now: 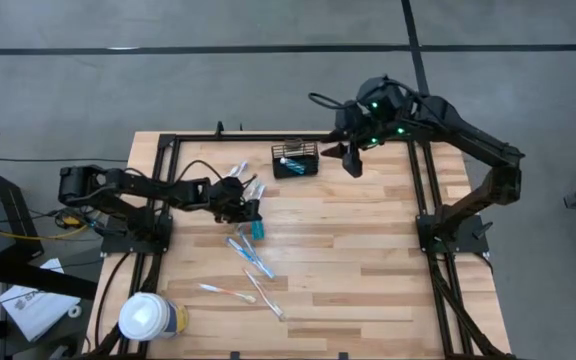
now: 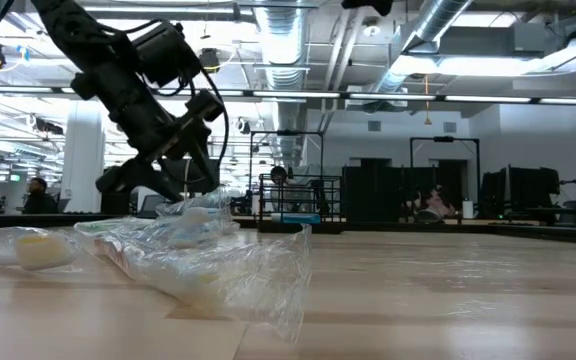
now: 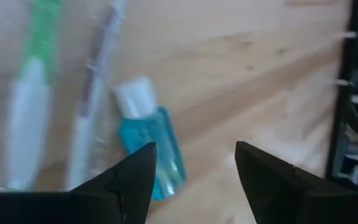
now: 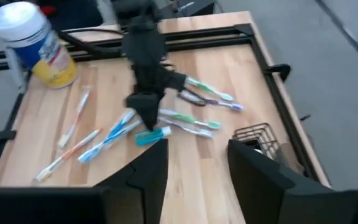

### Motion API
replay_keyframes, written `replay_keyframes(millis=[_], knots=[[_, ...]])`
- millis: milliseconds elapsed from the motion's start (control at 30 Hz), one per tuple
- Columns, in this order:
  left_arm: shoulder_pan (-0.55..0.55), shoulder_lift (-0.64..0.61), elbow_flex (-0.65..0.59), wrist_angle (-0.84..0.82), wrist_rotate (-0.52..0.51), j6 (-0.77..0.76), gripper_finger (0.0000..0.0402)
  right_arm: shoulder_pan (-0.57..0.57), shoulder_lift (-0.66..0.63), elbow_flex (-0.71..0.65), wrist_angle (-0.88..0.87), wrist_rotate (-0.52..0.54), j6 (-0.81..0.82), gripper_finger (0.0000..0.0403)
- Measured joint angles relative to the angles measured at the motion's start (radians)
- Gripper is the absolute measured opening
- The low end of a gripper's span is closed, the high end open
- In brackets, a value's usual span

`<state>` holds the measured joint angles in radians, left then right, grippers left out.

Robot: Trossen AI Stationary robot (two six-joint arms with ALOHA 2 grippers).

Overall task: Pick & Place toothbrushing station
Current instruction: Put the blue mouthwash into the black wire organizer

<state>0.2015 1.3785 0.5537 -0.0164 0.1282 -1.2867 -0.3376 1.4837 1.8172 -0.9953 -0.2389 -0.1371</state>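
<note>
Toward the far edge of the light wooden slatted table (image 1: pixel 368 260), near its middle: small black wire-mesh rectangular basket (image 1: pixel 295 159). Right of it, raised above the table: right gripper (image 1: pixel 351 160). Left of centre, low over a small teal toothpaste tube (image 1: pixel 257 229): left gripper (image 1: pixel 249 211). Scattered around the tube and nearer the front: slim plastic-wrapped toothbrushes (image 1: pixel 251 256). At the front left corner: white-lidded cup (image 1: pixel 149 316).

Basket (image 1: pixel 295 160): one. Cup (image 1: pixel 150 318): one. Loose teal tube (image 1: pixel 257 229): one. Toothbrushes (image 1: pixel 251 256): several, exact count unclear.
</note>
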Motion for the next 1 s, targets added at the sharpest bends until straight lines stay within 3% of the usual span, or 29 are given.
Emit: replay_keyframes(millis=[267, 467, 800, 1000], knots=[[0.059, 0.011, 0.001, -0.025, -0.023, 0.027, 0.0214, 0.0, 0.009, -0.009, 0.012, -0.032, -0.031, 0.0148], [0.062, 0.134, 0.036, -0.023, 0.067, 0.067, 0.0214, 0.0, 0.008, -0.009, 0.028, -0.049, -0.029, 0.0142], [0.111, 0.289, 0.183, -0.021, 0.066, 0.134, 0.0214, -0.006, 0.008, -0.009, 0.039, -0.05, -0.008, 0.0142], [0.133, 0.339, 0.222, -0.016, 0.12, 0.174, 0.0214, -0.005, 0.008, -0.009, 0.042, -0.05, -0.002, 0.0135]])
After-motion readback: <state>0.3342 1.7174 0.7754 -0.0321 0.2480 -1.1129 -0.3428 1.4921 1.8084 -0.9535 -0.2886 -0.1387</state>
